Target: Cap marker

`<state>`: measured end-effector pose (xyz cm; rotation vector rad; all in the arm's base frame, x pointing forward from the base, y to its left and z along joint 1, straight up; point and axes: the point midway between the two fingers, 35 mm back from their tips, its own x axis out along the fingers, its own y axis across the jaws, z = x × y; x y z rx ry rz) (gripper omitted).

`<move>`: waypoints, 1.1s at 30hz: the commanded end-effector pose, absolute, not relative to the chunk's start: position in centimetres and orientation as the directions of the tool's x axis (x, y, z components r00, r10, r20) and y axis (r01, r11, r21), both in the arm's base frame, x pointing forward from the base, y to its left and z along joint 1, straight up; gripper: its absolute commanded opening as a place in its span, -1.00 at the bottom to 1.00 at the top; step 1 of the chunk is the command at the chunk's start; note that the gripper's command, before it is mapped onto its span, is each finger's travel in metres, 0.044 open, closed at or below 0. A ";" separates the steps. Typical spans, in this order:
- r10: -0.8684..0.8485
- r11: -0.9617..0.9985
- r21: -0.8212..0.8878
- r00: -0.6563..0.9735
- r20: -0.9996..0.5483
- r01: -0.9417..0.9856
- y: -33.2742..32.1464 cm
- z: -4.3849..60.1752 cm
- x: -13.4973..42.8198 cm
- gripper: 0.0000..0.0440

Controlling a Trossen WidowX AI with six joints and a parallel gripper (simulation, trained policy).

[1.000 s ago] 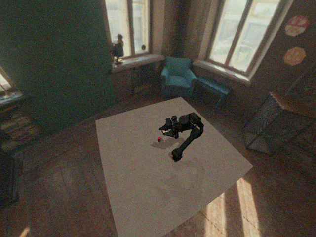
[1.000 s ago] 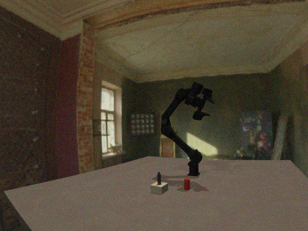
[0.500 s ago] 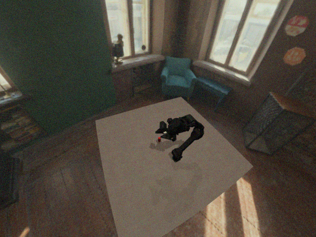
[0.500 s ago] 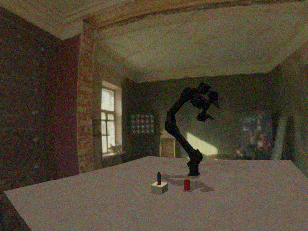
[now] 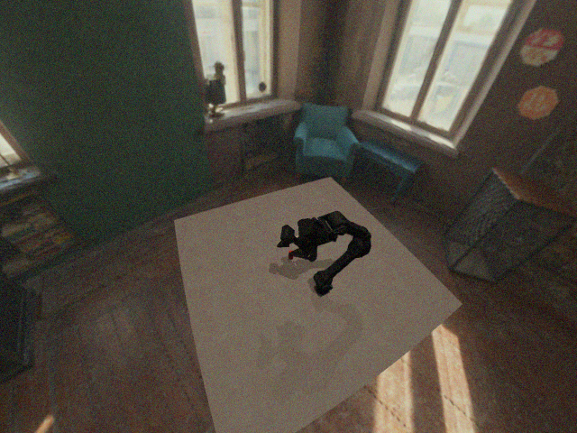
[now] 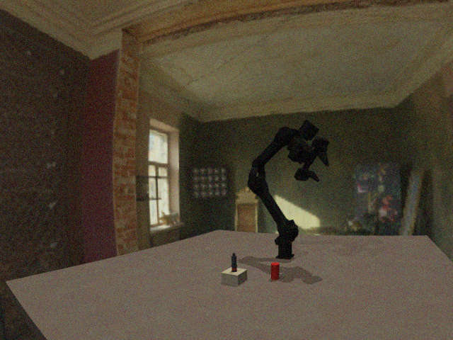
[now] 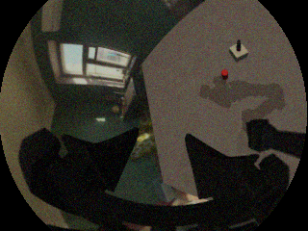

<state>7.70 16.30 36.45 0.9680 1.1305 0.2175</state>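
The pincer point(image 5: 285, 249) point(image 6: 322, 173) point(image 7: 162, 134) hangs high over the table point(image 5: 242, 326) point(image 6: 182, 307) point(image 7: 173, 96), its fingers apart with nothing between them; the cap point(image 6: 274, 270) point(image 7: 224, 73), red, stands on the table well below it, its long axis upright, and in the wrist view it lies beyond the fingertips and off toward the right-hand finger, so the coming move likely turns on bringing the pincer down and across until the fingers straddle that upright axis; the arm point(image 5: 356, 246) point(image 6: 268, 201) is the only one here; farther from the pincer than the cap, past it in the wrist view, sits the block point(image 6: 233, 278) point(image 7: 239, 51), pale, with the marker point(image 6: 233, 261) point(image 7: 239, 44) upright in it, dark and uncapped

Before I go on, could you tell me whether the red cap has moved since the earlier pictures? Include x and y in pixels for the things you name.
No, the red cap point(image 6: 274, 271) point(image 7: 224, 73) stands in the same spot beside the white holder block point(image 6: 233, 278) point(image 7: 239, 51).
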 end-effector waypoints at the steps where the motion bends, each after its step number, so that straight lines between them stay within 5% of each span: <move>1: 0.572 0.602 0.721 0.445 -0.689 0.342 16.8 35.9 7.9 0.48; 33: 0.399 0.596 0.539 0.364 -0.842 0.595 19.7 32.1 11.3 0.50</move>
